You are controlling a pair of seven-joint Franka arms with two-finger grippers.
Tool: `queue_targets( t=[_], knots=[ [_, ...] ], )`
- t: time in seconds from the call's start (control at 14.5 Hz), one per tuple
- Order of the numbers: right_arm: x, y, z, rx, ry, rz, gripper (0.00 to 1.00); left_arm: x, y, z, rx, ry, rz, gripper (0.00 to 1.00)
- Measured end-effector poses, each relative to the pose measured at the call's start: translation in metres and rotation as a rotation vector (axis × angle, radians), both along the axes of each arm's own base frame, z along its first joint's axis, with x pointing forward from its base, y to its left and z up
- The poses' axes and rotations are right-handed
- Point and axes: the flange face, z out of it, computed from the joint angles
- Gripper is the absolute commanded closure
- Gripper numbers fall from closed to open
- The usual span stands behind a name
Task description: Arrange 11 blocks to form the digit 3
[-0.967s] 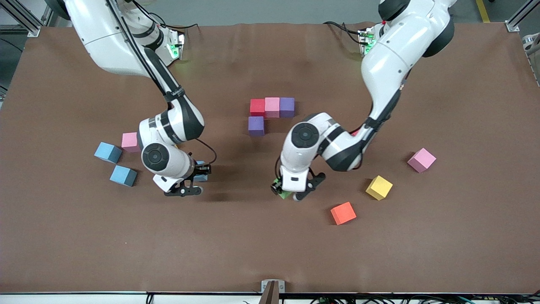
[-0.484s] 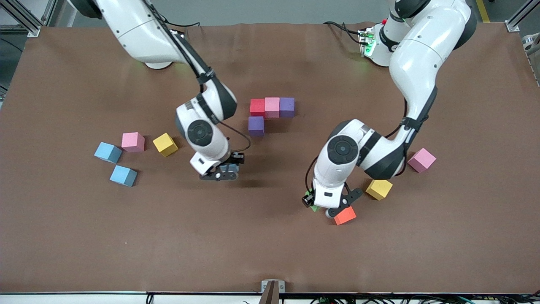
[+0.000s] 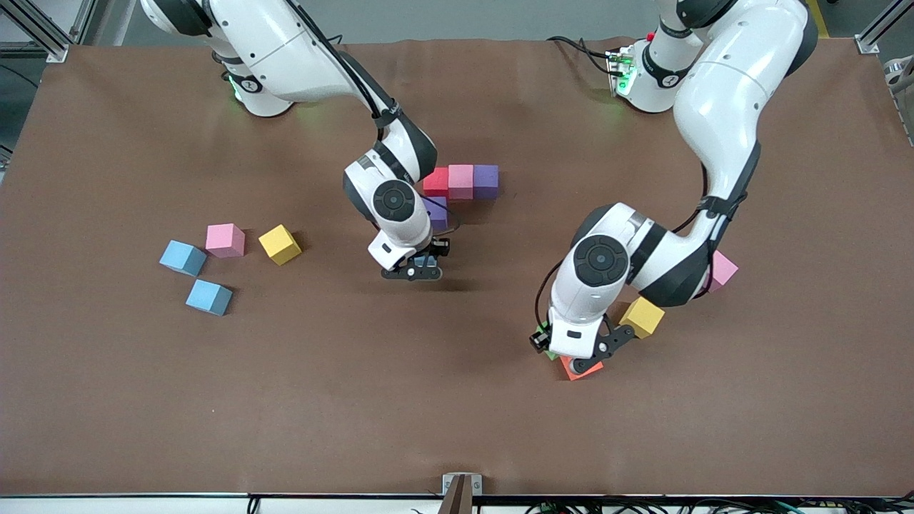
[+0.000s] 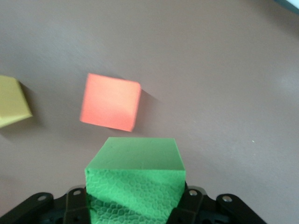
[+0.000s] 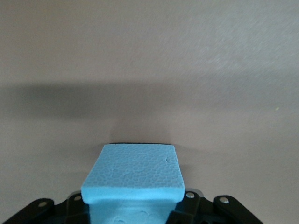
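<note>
A row of red (image 3: 434,182), pink (image 3: 460,180) and purple (image 3: 486,180) blocks lies mid-table. A second purple block (image 3: 438,214) touches the red one on the side nearer the front camera and is partly hidden by the right arm. My right gripper (image 3: 415,270) hangs just nearer the camera than that purple block, shut on a blue block (image 5: 133,179). My left gripper (image 3: 575,352) is shut on a green block (image 4: 135,182) and hovers over an orange block (image 4: 110,101), which lies on the table (image 3: 584,369).
Toward the right arm's end lie a pink block (image 3: 225,240), a yellow block (image 3: 280,244) and two blue blocks (image 3: 182,258), (image 3: 208,297). By the left arm lie a yellow block (image 3: 643,316) and a pink block (image 3: 724,270), partly covered by the arm.
The right gripper carried the blue block from beside the loose blocks toward the middle, uncovering the yellow block. The left gripper carried the green block toward its own end, now over the orange block.
</note>
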Motion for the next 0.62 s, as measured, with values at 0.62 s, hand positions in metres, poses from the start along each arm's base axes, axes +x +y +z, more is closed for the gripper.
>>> queue_targets(
  t=[0.62],
  knots=[
    [-0.021, 0.02, -0.001, -0.013, 0.008, 0.047, 0.64, 0.012, 0.042, 0.035, 0.022, -0.001, -0.003, 0.98]
  ],
)
